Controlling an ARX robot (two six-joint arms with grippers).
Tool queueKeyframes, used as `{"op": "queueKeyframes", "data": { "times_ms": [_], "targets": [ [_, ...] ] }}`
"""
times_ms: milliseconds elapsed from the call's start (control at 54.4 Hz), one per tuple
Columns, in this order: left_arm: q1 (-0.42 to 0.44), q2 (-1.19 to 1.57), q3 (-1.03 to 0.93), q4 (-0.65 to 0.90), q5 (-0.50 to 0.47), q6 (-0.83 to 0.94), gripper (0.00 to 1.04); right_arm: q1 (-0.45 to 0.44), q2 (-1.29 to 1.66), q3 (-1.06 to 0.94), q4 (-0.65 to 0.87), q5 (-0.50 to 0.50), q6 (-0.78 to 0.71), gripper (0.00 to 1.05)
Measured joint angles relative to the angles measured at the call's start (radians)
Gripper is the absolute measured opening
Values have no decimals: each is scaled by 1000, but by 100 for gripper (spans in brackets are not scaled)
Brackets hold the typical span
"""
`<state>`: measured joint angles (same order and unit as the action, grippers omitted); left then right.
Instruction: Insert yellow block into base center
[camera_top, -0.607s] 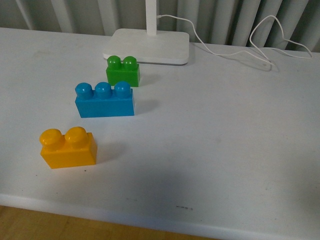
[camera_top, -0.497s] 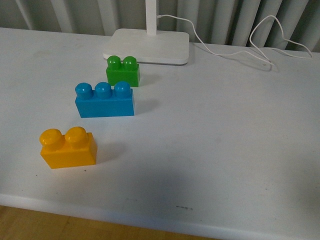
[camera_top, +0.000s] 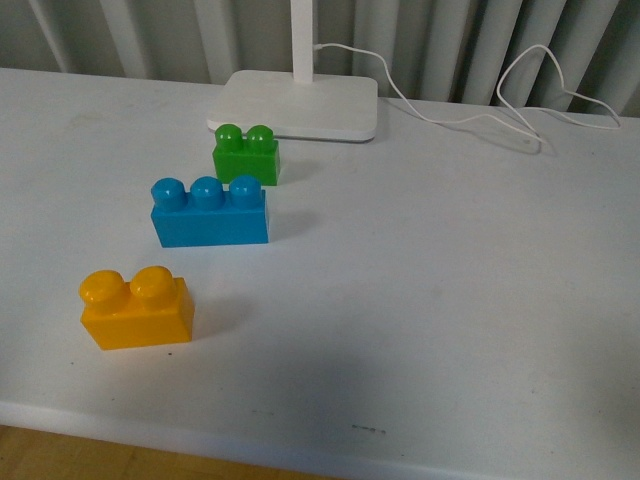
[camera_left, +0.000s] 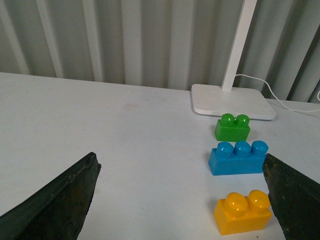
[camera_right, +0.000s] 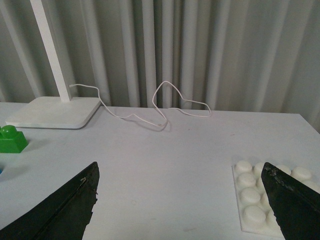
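Left gripper (camera_left: 179, 157) was spread wide, empty; right gripper (camera_right: 180, 166) likewise. Yellow block (camera_top: 137, 308) sat upright near the front edge of the table (camera_top: 450, 280) — blue brick (camera_top: 210, 211) behind it, then green brick (camera_top: 246, 153), then lamp foot (camera_top: 295, 103). Base (camera_right: 260, 200) lay flat by the right gripper, partly hidden behind it — seemingly apart from the bricks.

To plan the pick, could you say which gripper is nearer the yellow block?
Left. The yellow block lies just ahead of the left gripper, by one of its fingers; the right gripper is over by the base.
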<state>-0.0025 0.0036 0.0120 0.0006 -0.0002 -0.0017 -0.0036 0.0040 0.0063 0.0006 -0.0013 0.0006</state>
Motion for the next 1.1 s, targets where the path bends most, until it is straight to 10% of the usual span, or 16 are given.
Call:
{"op": "queueKeyframes", "data": {
  "times_ms": [497,1104],
  "targets": [
    [0,0,0,0,0,0,98,3,431,230,-251,106,217,95],
    [0,0,0,0,0,0,98,-289,1541,933,-334,106,-207,95]
  ]
}}
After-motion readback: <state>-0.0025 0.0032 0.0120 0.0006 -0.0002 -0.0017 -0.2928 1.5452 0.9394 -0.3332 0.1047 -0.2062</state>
